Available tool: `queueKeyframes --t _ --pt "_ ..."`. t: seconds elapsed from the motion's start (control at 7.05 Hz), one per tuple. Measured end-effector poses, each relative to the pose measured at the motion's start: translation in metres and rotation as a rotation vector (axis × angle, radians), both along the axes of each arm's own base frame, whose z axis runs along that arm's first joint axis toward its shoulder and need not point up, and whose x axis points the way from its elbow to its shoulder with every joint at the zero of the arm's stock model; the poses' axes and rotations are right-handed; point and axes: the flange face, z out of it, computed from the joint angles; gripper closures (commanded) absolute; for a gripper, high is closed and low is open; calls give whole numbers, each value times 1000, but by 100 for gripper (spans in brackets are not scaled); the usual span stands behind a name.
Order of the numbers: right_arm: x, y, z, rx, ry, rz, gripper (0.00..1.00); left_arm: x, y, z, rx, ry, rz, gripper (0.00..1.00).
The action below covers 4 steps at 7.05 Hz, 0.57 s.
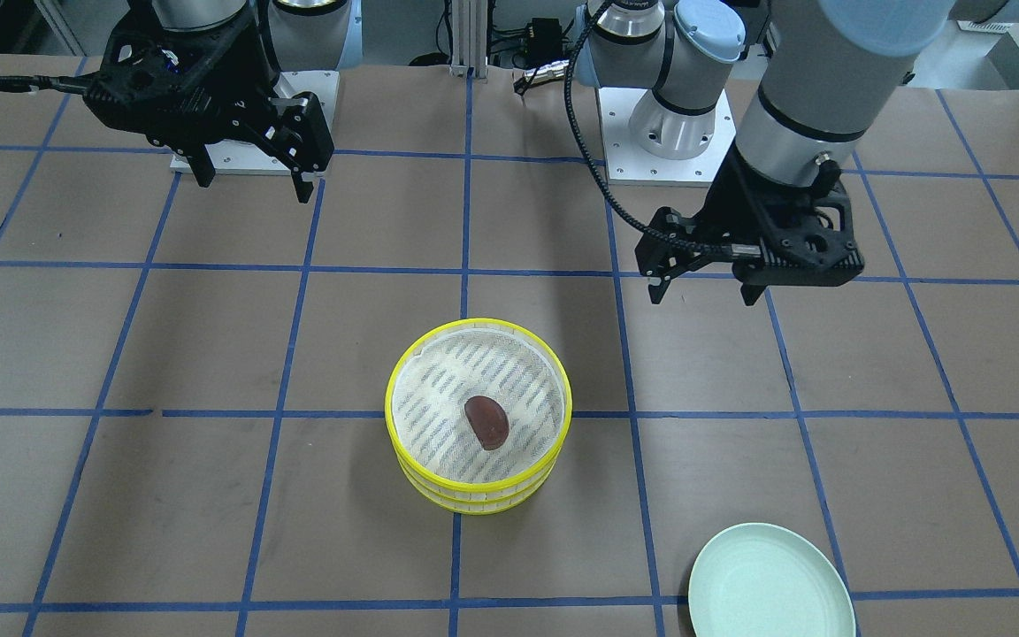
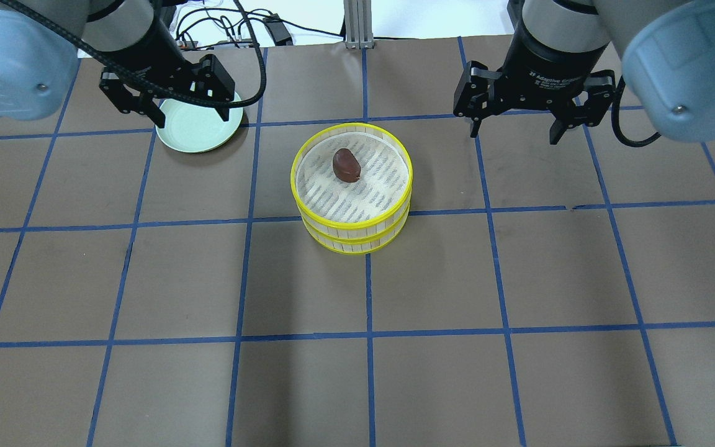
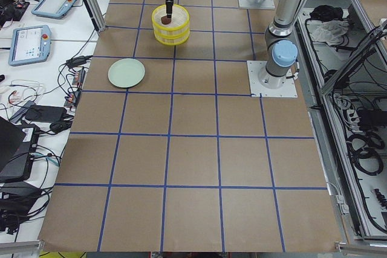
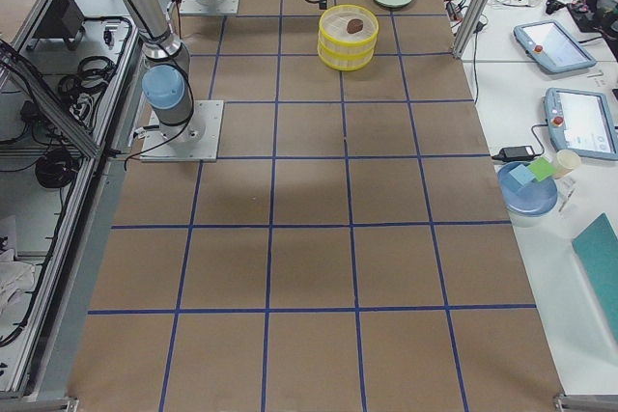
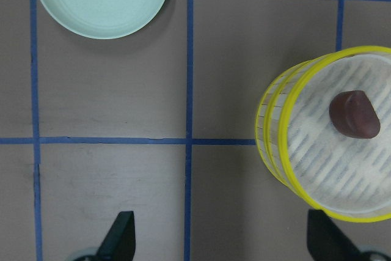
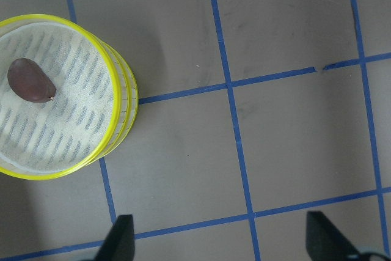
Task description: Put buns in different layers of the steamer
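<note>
Steamer (image 2: 354,227): two yellow-rimmed trays stacked, centre of overhead frame. Upper left: left gripper (image 2: 191,118) raised, fingers spread wide, holding nothing; pale green plate (image 2: 196,136) partly behind it in frame. Centre: reddish-brown bun (image 2: 346,165) lies on top tray's mesh, toward its upper edge. Upper right: right gripper (image 2: 514,133) raised, spread wide, empty.

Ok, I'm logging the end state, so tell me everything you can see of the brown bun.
The brown bun is small, oblong and dark reddish-brown, with a smooth, faintly shiny skin and one end rounder than the other. It lies flat on the whitish mesh liner in the top yellow-rimmed tray of the steamer, a little off centre toward the side away from the robot, clear of the rim. Only the liner touches it.
</note>
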Motion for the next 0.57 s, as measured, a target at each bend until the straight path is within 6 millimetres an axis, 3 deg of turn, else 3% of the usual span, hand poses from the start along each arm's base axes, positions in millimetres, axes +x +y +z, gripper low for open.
queueKeyframes --t 0.28,0.57 --pt "0 0 0 -1 -2 0 0 21 5 9 -2 -16 21 0" --pt "0 0 0 -1 -1 0 0 26 9 6 18 -37 28 0"
